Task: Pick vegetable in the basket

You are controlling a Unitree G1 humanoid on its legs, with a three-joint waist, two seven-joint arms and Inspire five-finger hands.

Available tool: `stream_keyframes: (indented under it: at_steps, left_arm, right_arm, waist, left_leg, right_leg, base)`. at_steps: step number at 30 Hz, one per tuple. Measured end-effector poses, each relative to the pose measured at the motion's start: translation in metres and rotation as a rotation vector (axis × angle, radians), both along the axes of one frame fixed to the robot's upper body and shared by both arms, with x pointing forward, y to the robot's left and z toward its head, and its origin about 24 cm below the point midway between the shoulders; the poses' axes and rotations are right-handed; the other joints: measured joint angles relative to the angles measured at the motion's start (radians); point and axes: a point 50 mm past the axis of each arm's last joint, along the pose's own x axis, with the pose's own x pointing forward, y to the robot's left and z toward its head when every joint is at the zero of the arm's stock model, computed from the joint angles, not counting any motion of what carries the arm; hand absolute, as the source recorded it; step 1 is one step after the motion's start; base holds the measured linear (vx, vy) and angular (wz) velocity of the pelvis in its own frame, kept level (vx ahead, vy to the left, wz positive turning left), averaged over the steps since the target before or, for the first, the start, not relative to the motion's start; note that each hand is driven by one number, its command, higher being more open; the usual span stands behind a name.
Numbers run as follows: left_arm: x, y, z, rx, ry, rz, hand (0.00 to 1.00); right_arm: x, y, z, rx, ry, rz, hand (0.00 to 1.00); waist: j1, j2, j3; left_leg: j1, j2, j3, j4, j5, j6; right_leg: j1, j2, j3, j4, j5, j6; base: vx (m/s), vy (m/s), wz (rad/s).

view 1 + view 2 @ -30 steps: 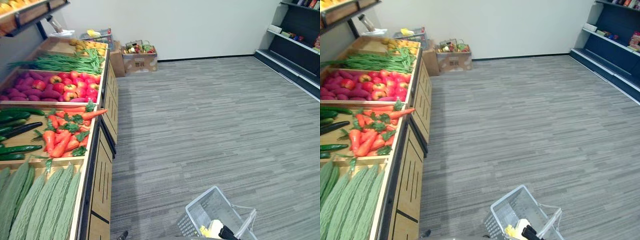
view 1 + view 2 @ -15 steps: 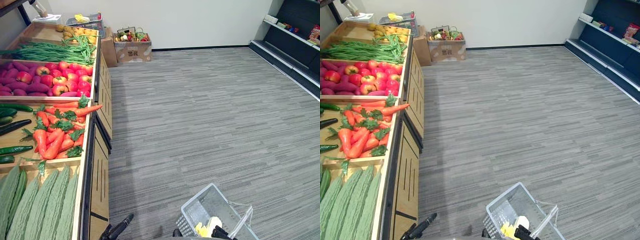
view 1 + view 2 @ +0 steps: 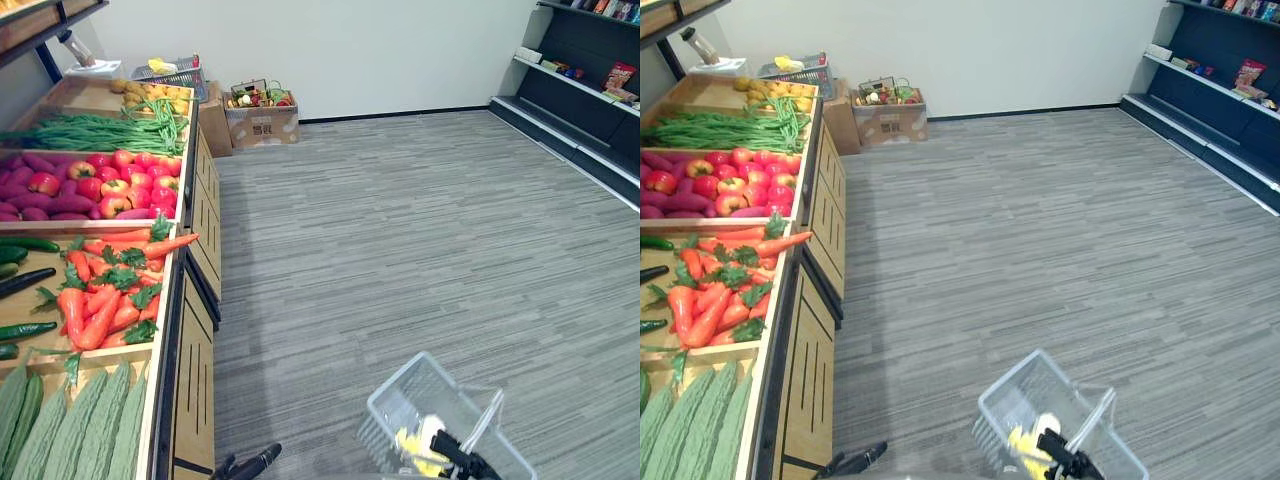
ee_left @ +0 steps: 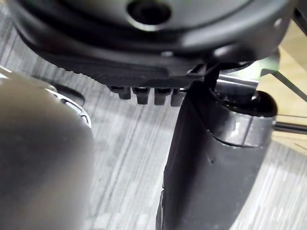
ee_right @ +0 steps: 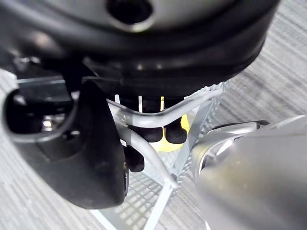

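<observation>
Right robot hand [image 5: 91,158] is curled round the handle [image 5: 144,120] of the basket [image 3: 390,415], carrying it low over the floor [image 3: 400,250], presumably freeing the left robot hand [image 3: 255,463], which hangs empty, fingers relaxed, by the counter [image 3: 170,330]. Carrots [image 3: 100,305] lie unpicked near the counter's front edge; a yellow item [image 3: 412,440] sits in the basket.

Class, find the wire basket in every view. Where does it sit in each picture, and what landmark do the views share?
Left eye view: basket at the bottom edge, right of centre.
Right eye view: bottom edge, just right of centre.
Right wrist view: handle gripped by the right robot hand, mesh beyond.
Left wrist view: cannot tell.
Shared landmark: grey striped floor.
</observation>
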Motion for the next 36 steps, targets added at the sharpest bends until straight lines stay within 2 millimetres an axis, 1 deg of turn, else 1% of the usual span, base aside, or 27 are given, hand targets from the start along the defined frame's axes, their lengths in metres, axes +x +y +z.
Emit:
stream_keyframes:
  at_steps: [2,5,7,8,9,10,11,12,13,14,15,16,17,18,19,20,21,22,24,25,26,27,28,29,31,33,36]
  left_arm:
    - [-0.004,0.005,0.0,0.018,0.017,0.009,1.0]
    - [-0.013,0.005,-0.002,0.012,0.058,0.004,1.0]
    - [-0.019,0.007,-0.003,0.012,0.09,0.002,1.0]
    - [-0.021,0.008,-0.003,0.013,0.096,0.011,1.0]
    - [-0.023,0.007,-0.003,0.008,0.097,0.04,1.0]
    - [-0.022,0.002,-0.004,-0.004,0.091,0.04,1.0]
    - [-0.02,0.001,-0.004,-0.007,0.087,0.038,1.0]
    - [-0.017,-0.001,-0.004,-0.013,0.077,0.037,1.0]
    - [-0.016,0.0,-0.004,-0.012,0.071,0.043,1.0]
    - [-0.017,0.0,-0.004,-0.012,0.069,0.052,1.0]
    - [-0.017,0.002,-0.003,-0.011,0.051,0.093,1.0]
    - [-0.014,0.006,-0.001,-0.002,0.024,0.115,1.0]
    - [-0.01,0.007,0.0,0.002,-0.007,0.121,1.0]
    - [-0.002,0.007,0.002,-0.005,-0.043,0.14,1.0]
    - [0.005,0.006,0.003,-0.012,-0.075,0.154,1.0]
    - [0.007,0.006,0.003,-0.012,-0.081,0.153,1.0]
    - [0.009,0.005,0.004,-0.016,-0.087,0.15,1.0]
    - [0.01,0.004,0.003,-0.02,-0.087,0.15,1.0]
    - [0.015,0.004,0.004,-0.033,-0.098,0.158,1.0]
    - [0.019,0.005,0.005,-0.034,-0.105,0.158,1.0]
    - [0.02,0.006,0.005,-0.032,-0.11,0.156,1.0]
    - [0.022,0.005,0.005,-0.03,-0.108,0.154,1.0]
    - [0.016,0.002,0.003,-0.03,-0.087,0.153,1.0]
    - [0.015,0.003,0.003,-0.025,-0.08,0.156,1.0]
    - [0.018,0.01,0.005,-0.004,-0.083,0.148,1.0]
    - [0.016,0.012,0.004,0.005,-0.064,0.153,1.0]
    - [0.01,0.01,0.002,-0.002,-0.037,0.157,1.0]
  right_arm:
    - [-0.007,0.001,-0.002,0.018,0.003,-0.048,0.0]
    - [-0.012,-0.001,-0.002,0.02,0.007,-0.082,0.0]
    - [-0.021,0.004,-0.005,0.042,0.023,-0.129,0.0]
    - [-0.025,0.007,-0.006,0.054,0.028,-0.142,0.0]
    - [-0.028,0.01,-0.007,0.063,0.036,-0.156,0.0]
    - [-0.032,0.008,-0.008,0.064,0.051,-0.175,0.0]
    - [-0.034,0.008,-0.008,0.065,0.058,-0.181,0.0]
    - [-0.033,0.008,-0.008,0.069,0.058,-0.19,0.0]
    - [-0.034,0.007,-0.009,0.073,0.068,-0.189,0.0]
    - [-0.036,0.007,-0.009,0.075,0.073,-0.19,0.0]
    - [-0.039,0.008,-0.01,0.08,0.089,-0.189,0.0]
    - [-0.041,0.007,-0.01,0.083,0.104,-0.184,0.0]
    - [-0.044,0.006,-0.011,0.085,0.122,-0.177,0.0]
    - [-0.05,0.006,-0.012,0.086,0.147,-0.172,0.0]
    - [-0.056,0.003,-0.012,0.083,0.171,-0.169,0.0]
    - [-0.058,0.003,-0.013,0.082,0.181,-0.165,0.0]
    - [-0.06,0.003,-0.013,0.084,0.187,-0.162,0.0]
    - [-0.06,0.003,-0.013,0.086,0.185,-0.153,0.0]
    - [-0.05,0.006,-0.012,0.094,0.162,-0.108,0.0]
    - [-0.045,0.008,-0.012,0.098,0.149,-0.101,0.0]
    - [-0.043,0.009,-0.012,0.099,0.142,-0.1,0.0]
    - [-0.041,0.009,-0.012,0.102,0.138,-0.091,0.0]
    - [-0.041,0.006,-0.011,0.089,0.144,-0.06,0.0]
    - [-0.04,0.008,-0.011,0.092,0.146,-0.046,0.0]
    - [-0.032,0.015,-0.011,0.091,0.127,0.017,0.0]
    - [-0.028,0.019,-0.011,0.092,0.109,0.037,0.0]
    - [-0.024,0.022,-0.011,0.098,0.099,0.04,0.0]
  waist:
    - [-0.001,-0.012,0.0]
    - [-0.003,-0.008,0.002]
    - [-0.002,-0.013,0.007]
    - [-0.001,-0.016,0.012]
    - [-0.002,-0.006,0.024]
    - [-0.005,0.019,0.033]
    - [-0.005,0.025,0.032]
    - [-0.005,0.021,0.028]
    - [-0.008,0.014,0.022]
    - [-0.008,0.021,0.016]
    - [-0.007,0.009,-0.008]
    - [-0.008,0.019,-0.012]
    - [-0.008,0.027,-0.009]
    - [-0.007,0.027,-0.003]
    - [-0.006,0.026,-0.002]
    - [-0.006,0.024,-0.002]
    - [-0.006,0.016,-0.002]
    - [-0.006,0.011,-0.002]
    - [-0.002,-0.001,0.0]
    - [0.005,-0.015,0.006]
    - [0.008,-0.023,0.01]
    - [0.016,-0.032,0.015]
    - [0.025,-0.019,0.008]
    - [0.03,-0.013,0.006]
    - [0.028,-0.048,0.013]
    - [0.032,-0.055,0.014]
    - [0.04,-0.053,0.004]
  left_leg:
    - [0.008,0.009,-0.021,0.024,-0.022,-0.008]
    - [-0.006,0.052,-0.028,0.059,-0.048,-0.035]
    - [-0.016,0.104,-0.033,0.097,-0.085,-0.088]
    - [-0.007,0.119,-0.027,0.104,-0.099,-0.108]
    - [0.025,0.161,-0.021,0.112,-0.117,-0.138]
    - [0.05,0.202,-0.011,0.112,-0.117,-0.145]
    - [0.051,0.215,-0.007,0.117,-0.111,-0.154]
    - [0.048,0.226,0.006,0.136,-0.088,-0.16]
    - [0.029,0.24,0.007,0.192,-0.062,-0.146]
    - [0.008,0.249,0.005,0.237,-0.049,-0.13]
    - [-0.048,0.274,0.004,0.348,-0.011,-0.085]
    - [-0.108,0.313,0.004,0.462,0.033,-0.067]
    - [-0.168,0.351,-0.006,0.579,0.102,-0.05]
    - [-0.247,0.376,-0.035,0.746,0.085,-0.057]
    - [-0.3,0.376,-0.026,0.835,0.035,-0.069]
    - [-0.312,0.367,-0.011,0.836,0.011,-0.075]
    - [-0.328,0.335,0.037,0.775,-0.026,-0.087]
    - [-0.335,0.315,0.061,0.72,-0.034,-0.09]
    - [-0.375,0.232,0.094,0.476,-0.044,-0.099]
    - [-0.397,0.171,0.085,0.337,-0.026,-0.092]
    - [-0.408,0.138,0.076,0.269,0.001,-0.088]
    - [-0.41,0.082,0.033,0.153,0.113,-0.085]
    - [-0.393,0.066,0.007,0.089,0.239,-0.072]
    - [-0.388,0.055,0.011,0.08,0.244,-0.028]
    - [-0.383,0.024,0.012,0.079,0.238,-0.009]
    - [-0.358,0.013,0.014,0.07,0.234,0.0]
    - [-0.285,-0.006,0.033,0.009,0.233,0.001]
  right_leg:
    - [-0.01,-0.031,0.008,-0.044,-0.041,-0.006]
    - [-0.017,-0.034,0.045,-0.292,-0.008,0.007]
    - [0.014,-0.018,0.087,-0.531,0.115,0.017]
    - [0.032,-0.008,0.074,-0.557,0.191,0.034]
    - [0.056,0.03,0.057,-0.542,0.245,-0.005]
    - [0.051,0.062,0.051,-0.478,0.181,-0.034]
    - [0.034,0.069,0.052,-0.438,0.148,-0.041]
    - [0.006,0.07,0.052,-0.371,0.095,-0.057]
    - [0.005,0.079,0.052,-0.346,0.063,-0.072]
    - [0.007,0.088,0.052,-0.346,0.051,-0.078]
    - [0.021,0.104,0.055,-0.373,0.039,-0.088]
    - [0.052,0.127,0.051,-0.416,0.038,-0.089]
    - [0.092,0.151,0.05,-0.464,0.038,-0.091]
    - [0.154,0.17,0.041,-0.531,0.047,-0.103]
    - [0.221,0.174,0.021,-0.588,0.073,-0.122]
    - [0.252,0.174,0.016,-0.611,0.076,-0.126]
    - [0.297,0.169,0.008,-0.647,0.077,-0.127]
    - [0.312,0.166,0.007,-0.662,0.077,-0.127]
    - [0.335,0.151,0.007,-0.681,0.077,-0.127]
    - [0.344,0.128,0.009,-0.684,0.073,-0.122]
    - [0.349,0.113,0.009,-0.684,0.067,-0.113]
    - [0.365,0.089,0.016,-0.684,0.056,-0.094]
    - [0.377,0.093,0.041,-0.688,0.041,-0.071]
    - [0.379,0.092,0.053,-0.69,0.033,-0.061]
    - [0.376,0.066,0.099,-0.69,0.038,-0.059]
    - [0.385,0.054,0.12,-0.668,0.038,-0.058]
    - [0.413,0.034,0.145,-0.66,0.044,-0.048]
  base:
    - [0.05,-0.021,0.36]
    - [0.1,-0.14,0.1]
    - [0.22,-0.284,0.05]
    - [0.31,-0.375,-0.01]
    - [0.32,-0.364,-0.01]
    - [0.37,-0.407,-0.01]
    - [0.38,-0.366,-0.08]
    - [0.42,-0.388,-0.13]
    - [0.3,-0.266,-0.15]
    - [0.38,-0.34,-0.18]
    - [0.3,-0.254,-0.12]
    - [0.44,-0.363,-0.06]
    - [0.34,-0.264,0.12]
    - [0.39,-0.286,0.24]
    - [0.31,-0.21,0.27]
    - [0.32,-0.166,0.27]
    - [0.25,-0.106,0.14]
    - [0.36,-0.074,0.07]
    - [0.3,0.025,0.0]
    - [0.18,0.085,0.02]
    - [0.21,0.135,0.0]
    - [0.21,0.152,-0.11]
    - [0.22,0.151,-0.17]
    - [0.28,0.153,-0.06]
    - [0.23,0.126,0.11]
    - [0.16,0.126,0.08]
    - [0.09,0.104,-0.11]
